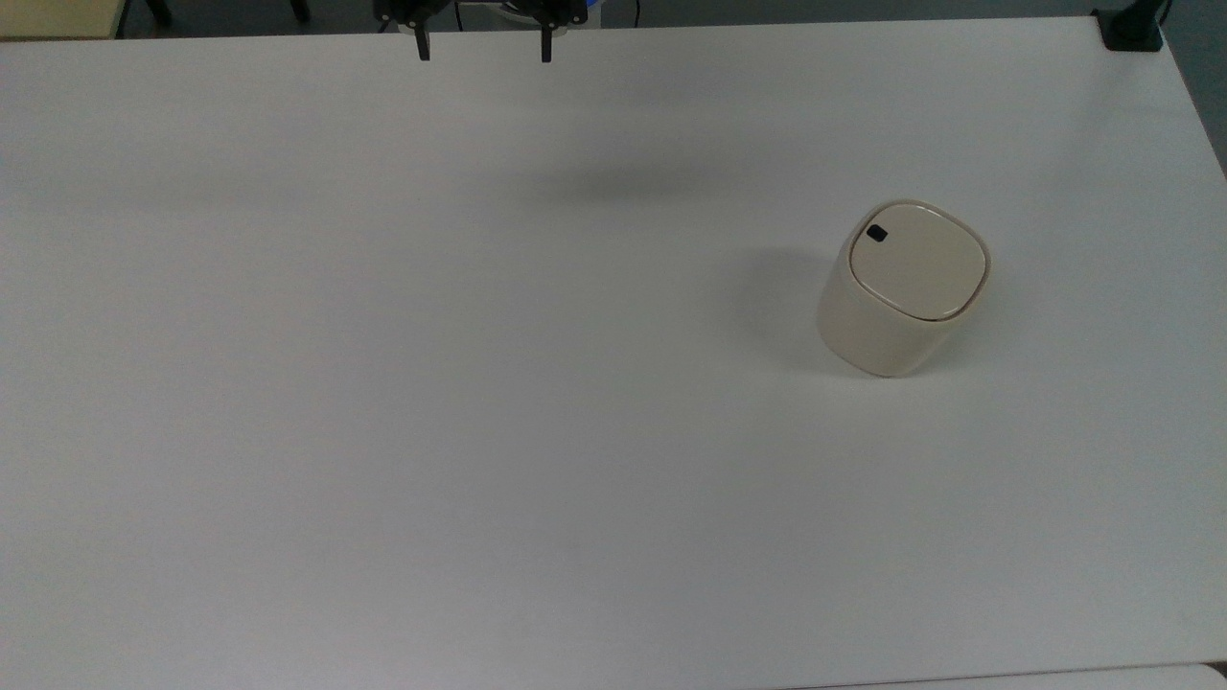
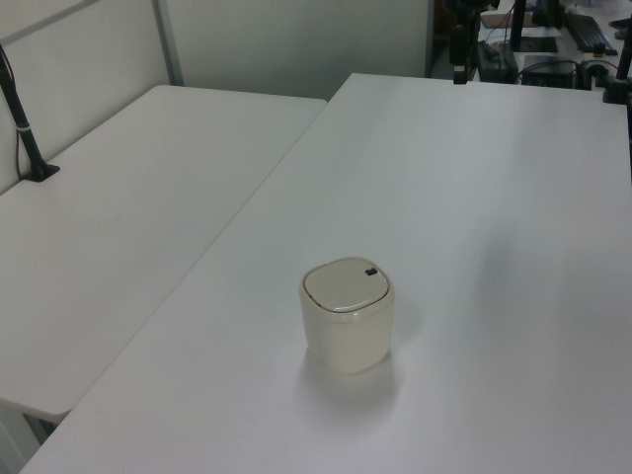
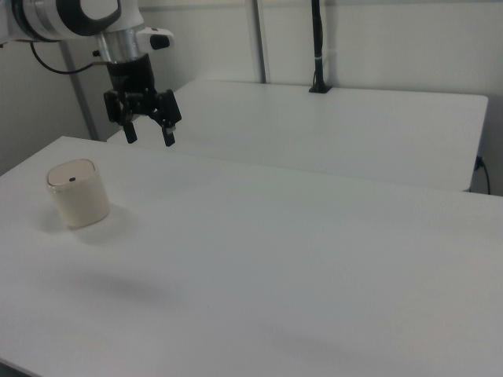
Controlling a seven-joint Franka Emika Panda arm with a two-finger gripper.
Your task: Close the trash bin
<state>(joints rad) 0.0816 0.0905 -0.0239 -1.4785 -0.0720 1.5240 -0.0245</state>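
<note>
Hand (image 3: pixel 148 136) hangs wide open, empty, above the tabletop's (image 1: pixel 383 383) far edge; trash bin (image 1: pixel 901 287) lid already lies flat, so nothing needs pressing.

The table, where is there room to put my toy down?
Nearly all of the white table is bare: everything on the top view's left of the small cream-white plastic trash bin, and the strip below it. Avoid the far edge, where the open black two-finger gripper hangs.
</note>
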